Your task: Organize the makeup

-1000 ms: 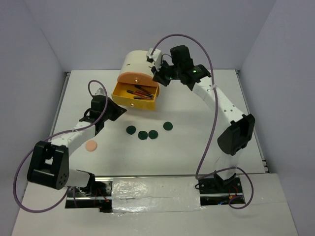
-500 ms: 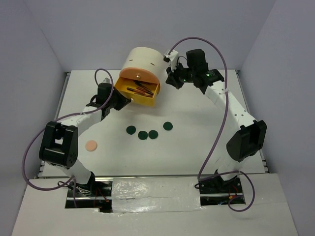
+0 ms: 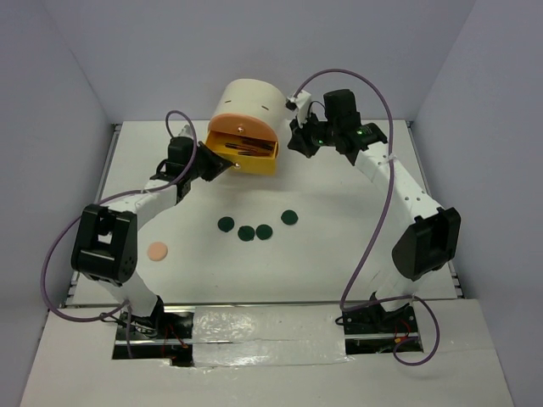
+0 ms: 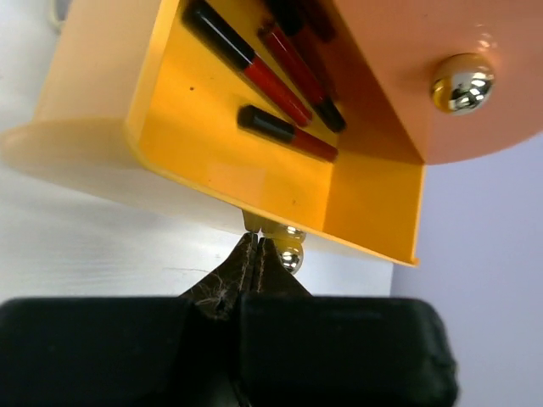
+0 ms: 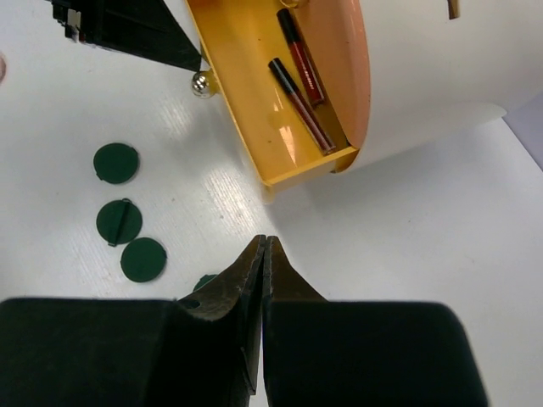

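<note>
Dark-red sticks [image 4: 284, 72] lie in the yellow drawer [image 4: 212, 144] just ahead of your left claw [image 4: 254, 254]. That claw is clenched, its tips against the drawer front beside the shiny knob [image 4: 291, 259]. Four green discs [image 5: 119, 222] rest on the worktop [image 5: 407, 212] below your right claw [image 5: 263, 254], which is clenched on nothing near the cream cabinet [image 5: 441, 68]. A peach puff [image 3: 157, 251] lies well back from the left claw.
</note>
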